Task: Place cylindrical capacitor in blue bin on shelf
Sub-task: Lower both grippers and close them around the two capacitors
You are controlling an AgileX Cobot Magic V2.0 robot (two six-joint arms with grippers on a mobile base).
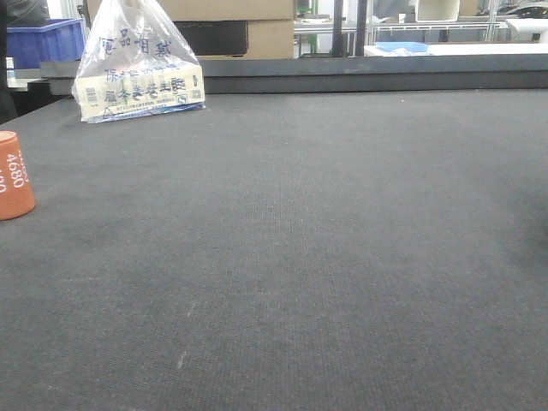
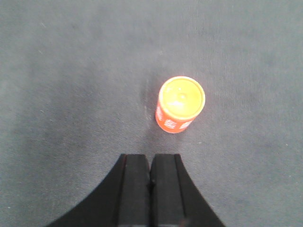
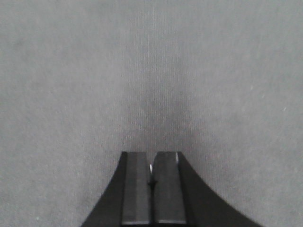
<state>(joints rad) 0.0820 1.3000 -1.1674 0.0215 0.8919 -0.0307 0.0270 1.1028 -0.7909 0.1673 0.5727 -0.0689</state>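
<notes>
1. Grippers: left gripper (image 2: 150,161) and right gripper (image 3: 151,163) each hang above the table (image 1: 325,274), fingers pressed together with nothing between them.
2. Capacitor (image 2: 180,105): stands upright on the dark woven tabletop, just ahead of the left gripper's tips, offset to the right in the wrist view and not touching them.
3. Appearance: short orange-red cylinder with a glossy top and a small raised centre. White print on the side reads "4680" vertically in the front view, where the body sits at the left edge, partly cut off.
4. Bag (image 1: 137,64): printed clear plastic, at the table's far left, well behind the capacitor.
5. Crate (image 1: 47,40): blue, beyond the table's far edge, behind the bag.
</notes>
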